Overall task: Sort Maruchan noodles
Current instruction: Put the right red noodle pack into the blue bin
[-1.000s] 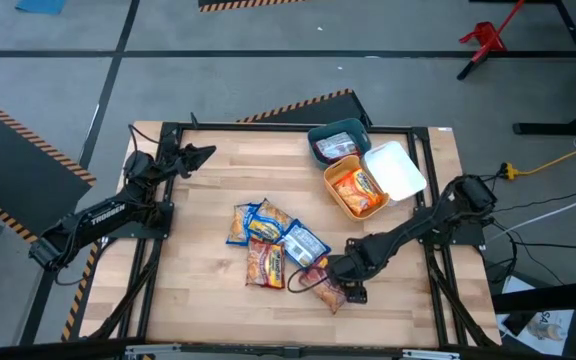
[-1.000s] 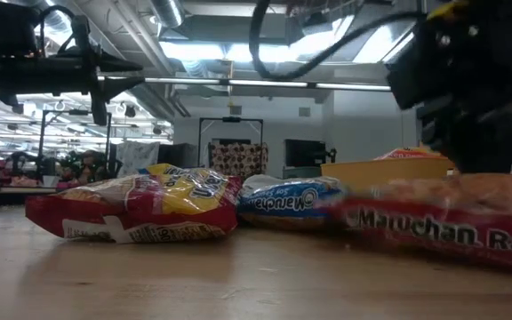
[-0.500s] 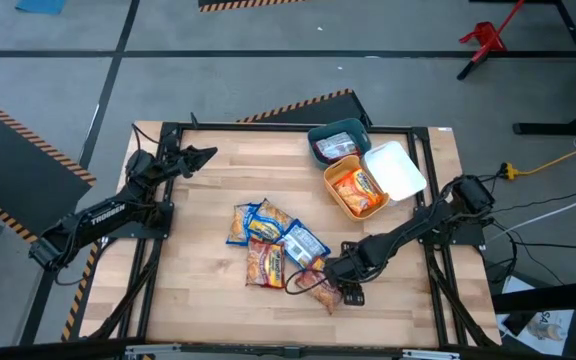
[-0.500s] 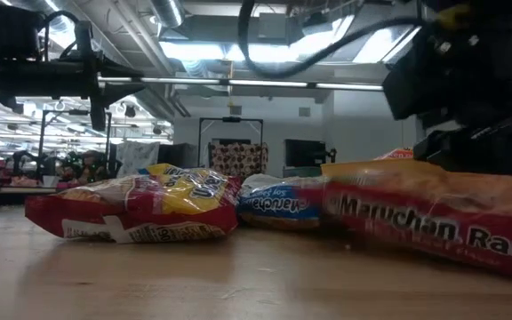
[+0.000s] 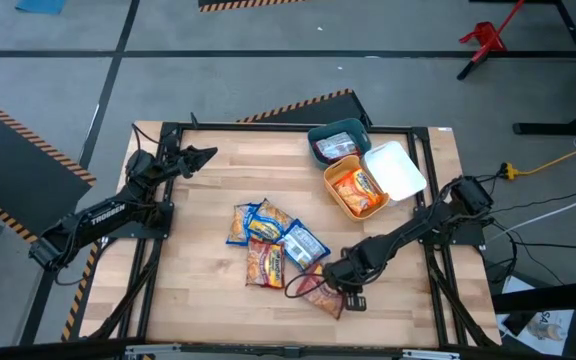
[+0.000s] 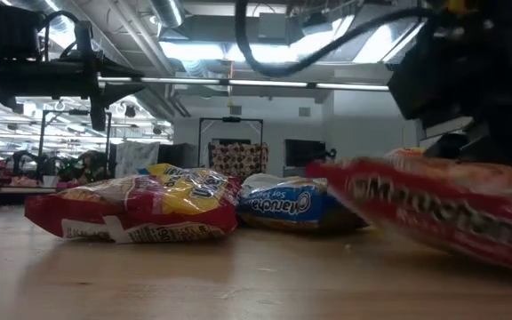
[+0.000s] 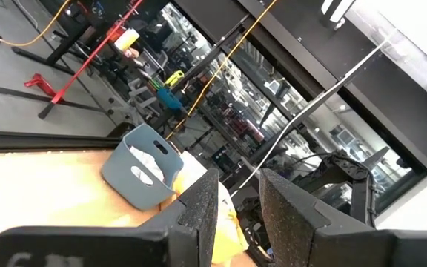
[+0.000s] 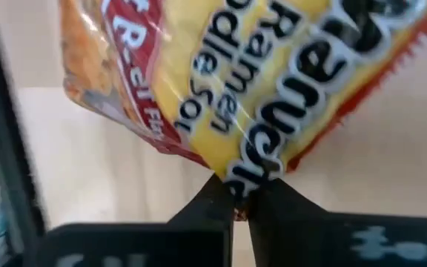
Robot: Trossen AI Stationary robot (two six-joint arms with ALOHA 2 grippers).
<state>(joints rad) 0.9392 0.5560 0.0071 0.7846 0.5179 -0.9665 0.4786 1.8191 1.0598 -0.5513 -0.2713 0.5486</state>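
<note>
Several Maruchan noodle packets [image 5: 268, 242] lie in a loose pile mid-table, seen side-on in the low view as a red-and-yellow packet [image 6: 140, 209] and a blue one [image 6: 287, 203]. One red-and-yellow packet [image 5: 320, 294] lies apart, toward the near right, and my right gripper [image 5: 338, 291] is shut on it. It fills the right wrist view [image 8: 228, 89]. My left gripper [image 5: 208, 153] waits open above the table's far left corner, holding nothing. My right gripper pinches the packet's sealed end edge [image 8: 236, 182] between its two fingertips [image 8: 206, 200]. The fingers come from above, slanting steeply down. The packet [image 6: 434, 209] sits tilted, one end raised off the wood. Whether its lower end rests on the table I cannot tell.
At the far right stand a teal bin [image 5: 340, 128] with a dark red packet, a yellow bin [image 5: 330, 188] with orange packets, and a white bin [image 5: 400, 172]. Bare wood lies to the left of the pile and along the near edge.
My right gripper has shut on the lone packet's edge and tipped steeper. The packet has shifted slightly toward the near edge and tilted, one end rising off the table. The pile has stayed put.
</note>
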